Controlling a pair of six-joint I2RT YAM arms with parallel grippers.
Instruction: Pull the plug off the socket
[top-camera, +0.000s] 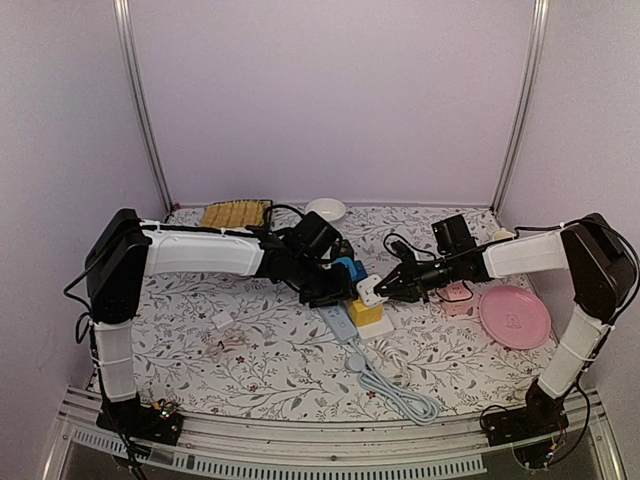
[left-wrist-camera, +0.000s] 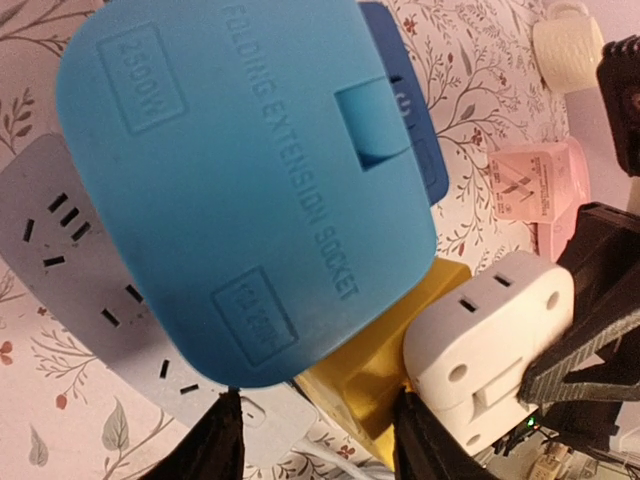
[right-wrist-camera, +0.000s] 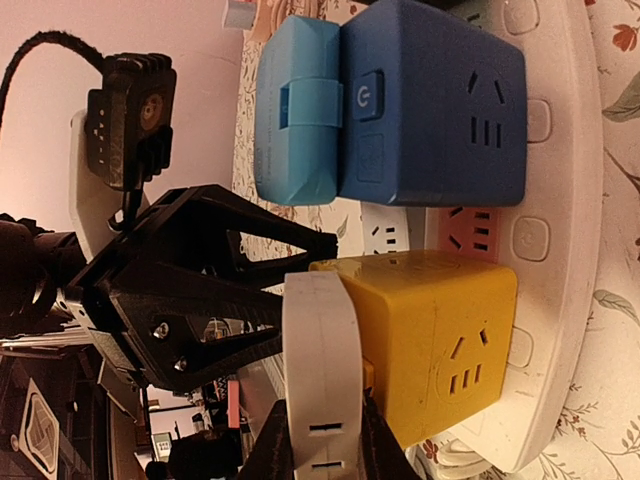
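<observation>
While our right gripper (right-wrist-camera: 322, 432) is clamped on the white plug (right-wrist-camera: 320, 370), the plug sits against the yellow adapter (right-wrist-camera: 440, 340) on the power strip (right-wrist-camera: 565, 200). Our left gripper (left-wrist-camera: 316, 402) waits, jaws apart, at the adapter. The pull itself is not yet done.

Counting now. Two grippers showing: left gripper (top-camera: 335, 295), right gripper (top-camera: 383, 291). Plugged gear totalling five: one white power strip (top-camera: 338, 322), one yellow cube adapter (top-camera: 366, 313), one white plug (top-camera: 370, 293), one blue folding socket (top-camera: 348, 270), one pink adapter (top-camera: 458, 293). Tableware adding up to three: one pink plate (top-camera: 515, 316), one white bowl (top-camera: 325, 209), one white mug (left-wrist-camera: 568, 42). Also lying there: one woven mat (top-camera: 236, 213), one coiled white cable (top-camera: 400, 390).
</observation>
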